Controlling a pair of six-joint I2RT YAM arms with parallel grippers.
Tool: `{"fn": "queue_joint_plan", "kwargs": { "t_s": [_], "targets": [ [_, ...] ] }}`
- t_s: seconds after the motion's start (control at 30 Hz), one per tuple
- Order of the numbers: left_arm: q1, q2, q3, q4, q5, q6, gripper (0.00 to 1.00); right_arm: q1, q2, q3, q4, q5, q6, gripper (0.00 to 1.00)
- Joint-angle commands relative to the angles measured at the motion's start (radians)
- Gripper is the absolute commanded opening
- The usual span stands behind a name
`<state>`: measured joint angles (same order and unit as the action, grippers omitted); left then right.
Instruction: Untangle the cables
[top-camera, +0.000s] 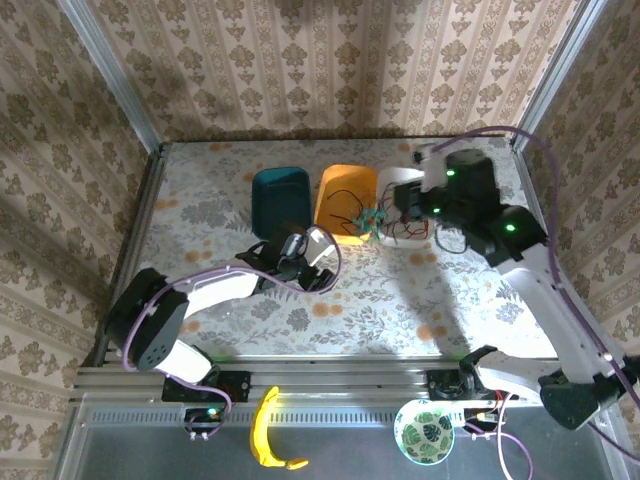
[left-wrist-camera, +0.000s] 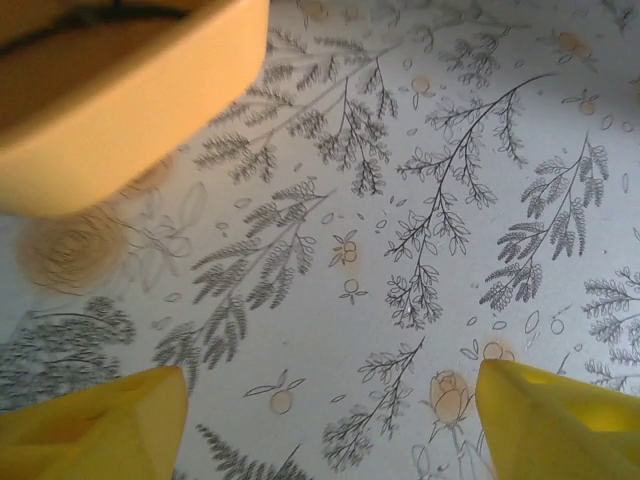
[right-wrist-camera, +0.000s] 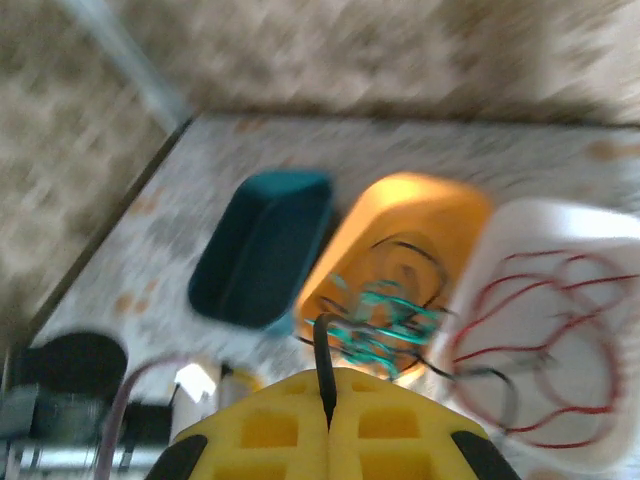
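Pinching a thin black cable (right-wrist-camera: 320, 350), the right gripper (right-wrist-camera: 328, 405) hangs near the far edge of the tabletop (top-camera: 450, 300); the left gripper (left-wrist-camera: 330, 415) sits spread beside an orange plastic bin (left-wrist-camera: 130, 120).

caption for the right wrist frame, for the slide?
Right tool pinching a black cable above the green tangle, red cables in the white bin.

Left arm (top-camera: 215, 290): white link shells, black cylindrical joint housings, lilac cable looping alongside. Right arm (top-camera: 545, 300): same white-and-black build, three green indicator lights on the black upper housings, lilac cable arching over. Left pincer (left-wrist-camera: 330, 425): fingers (left-wrist-camera: 95, 425) glossy yellow, wedge-shaped. Right pincer (right-wrist-camera: 328, 395): yellow, moulded with square recesses, black patches at its lower corners.
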<state>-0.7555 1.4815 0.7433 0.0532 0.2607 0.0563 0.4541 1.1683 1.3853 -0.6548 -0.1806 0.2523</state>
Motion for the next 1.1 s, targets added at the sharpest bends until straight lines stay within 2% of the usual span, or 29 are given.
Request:
{"fn": "queue_joint_plan", "kwargs": {
  "t_s": [0.0, 0.13, 0.33, 0.53, 0.8, 0.87, 0.93, 1.07],
  "targets": [
    [0.011, -0.066, -0.022, 0.072, -0.001, -0.027, 0.85, 0.097, 0.028, 0.025, 0.003, -0.076, -0.065, 0.0],
    [0.01, -0.089, 0.0, 0.048, 0.027, -0.027, 0.9, 0.112, 0.044, 0.03, 0.003, -0.085, -0.059, 0.0],
    [-0.001, -0.076, 0.034, -0.004, 0.122, -0.008, 0.94, 0.112, 0.058, -0.059, 0.087, -0.106, 0.018, 0.0],
    [0.0, 0.02, 0.077, -0.054, 0.217, 0.019, 0.77, 0.112, 0.111, -0.155, 0.181, -0.11, 0.078, 0.0],
    [-0.001, 0.141, 0.13, -0.058, 0.22, 0.045, 0.75, 0.092, 0.16, -0.207, 0.197, -0.084, 0.117, 0.0],
    [-0.001, 0.159, 0.137, -0.039, 0.196, 0.049, 0.67, 0.085, 0.156, -0.21, 0.198, -0.086, 0.119, 0.0],
    [-0.001, 0.179, 0.142, -0.017, 0.171, 0.052, 0.55, 0.078, 0.148, -0.213, 0.198, -0.086, 0.122, 0.0],
    [0.002, 0.227, 0.159, 0.002, 0.114, 0.047, 0.19, 0.05, 0.122, -0.223, 0.196, -0.085, 0.135, 0.0]
  ]
}}
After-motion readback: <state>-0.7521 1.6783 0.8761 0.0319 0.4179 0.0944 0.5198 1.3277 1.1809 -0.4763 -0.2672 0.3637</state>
